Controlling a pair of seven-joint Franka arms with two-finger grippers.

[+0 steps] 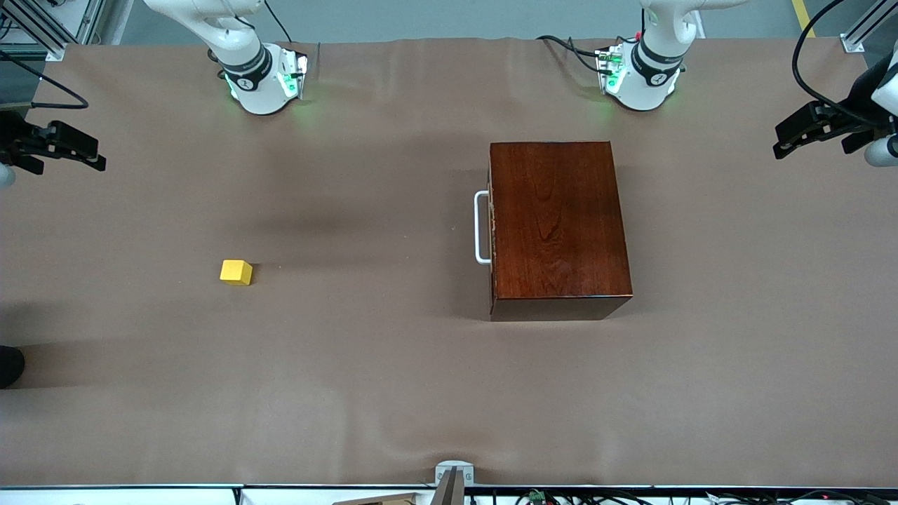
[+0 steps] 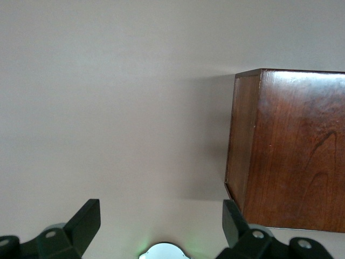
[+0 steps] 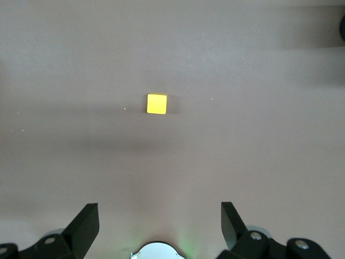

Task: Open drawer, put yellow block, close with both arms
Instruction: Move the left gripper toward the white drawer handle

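One white handle (image 1: 481, 227) in front view only, drawer (image 1: 559, 228) shut, block (image 1: 236, 272) apart.

Brown table (image 1: 393, 393) w/ yellow block (image 1: 236, 272), dark wooden box (image 1: 558, 228), well apart.

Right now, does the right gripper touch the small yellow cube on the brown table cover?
Apart. The right wrist view shows the right gripper open, with bare table cover between its fingers and the small yellow cube.
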